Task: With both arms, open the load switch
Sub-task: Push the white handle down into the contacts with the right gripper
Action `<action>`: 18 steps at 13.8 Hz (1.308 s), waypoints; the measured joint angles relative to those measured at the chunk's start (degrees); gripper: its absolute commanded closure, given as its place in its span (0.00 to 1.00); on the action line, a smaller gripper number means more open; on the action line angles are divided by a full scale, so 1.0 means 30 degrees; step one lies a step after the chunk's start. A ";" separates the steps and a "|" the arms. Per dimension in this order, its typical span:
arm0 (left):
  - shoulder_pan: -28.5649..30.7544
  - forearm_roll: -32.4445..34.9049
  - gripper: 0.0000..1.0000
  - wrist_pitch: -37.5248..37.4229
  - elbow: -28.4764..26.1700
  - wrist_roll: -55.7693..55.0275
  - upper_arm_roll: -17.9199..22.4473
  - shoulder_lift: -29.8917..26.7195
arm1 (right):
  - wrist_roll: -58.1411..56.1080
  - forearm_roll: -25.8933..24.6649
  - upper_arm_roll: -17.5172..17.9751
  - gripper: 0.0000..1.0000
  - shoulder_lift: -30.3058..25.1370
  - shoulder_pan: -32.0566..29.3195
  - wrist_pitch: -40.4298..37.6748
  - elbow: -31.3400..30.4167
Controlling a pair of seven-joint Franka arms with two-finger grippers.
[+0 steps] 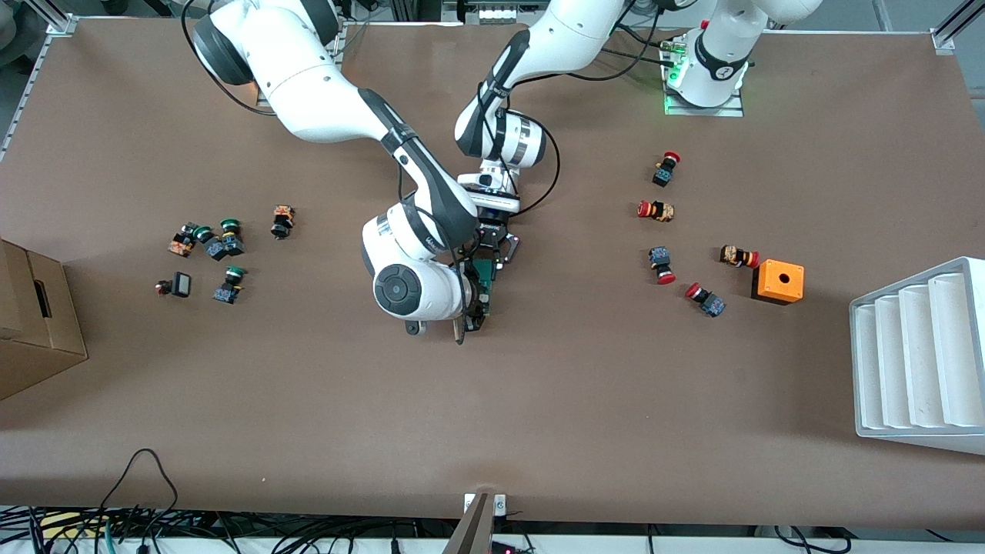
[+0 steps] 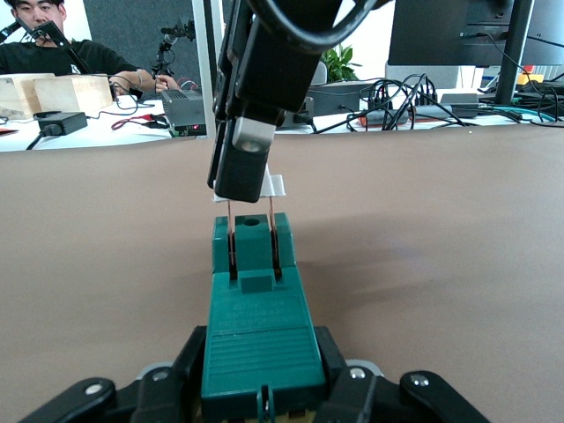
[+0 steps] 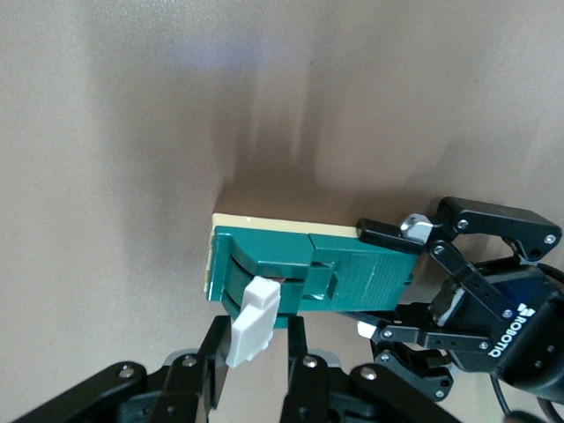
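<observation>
Fingers: left gripper (image 2: 264, 397) clamped on one end of the load switch (image 2: 256, 330), one finger (image 2: 189, 361) against each long side of the green body. Right gripper (image 3: 256, 374) poised around the white end piece (image 3: 251, 322) at the switch's other end, its fingers (image 3: 211, 352) drawn in close on either side of it.

Load switch sits between the two grippers at mid-table, held at one end; its lengthwise strip faces up in the left wrist view. From the front camera only a sliver of green (image 1: 483, 271) shows between the two wrists.

Outward, toward the left arm's end of the table: red-capped push buttons (image 1: 656, 209) scattered, an orange box (image 1: 779, 282) with a hole in its top, contents not visible, and a white slotted tray (image 1: 916, 358), slots bare. Toward the right arm's end: green-capped push buttons (image 1: 229, 231) in a loose cluster, and a cardboard box (image 1: 35, 323) at the table edge, inside not visible.
</observation>
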 measured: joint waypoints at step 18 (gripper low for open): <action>-0.0017 0.0000 0.57 -0.0058 0.0011 0.0000 0.0001 0.0028 | -0.0158 -0.0068 -0.0010 0.74 -0.1212 0.0109 -0.0259 -0.1418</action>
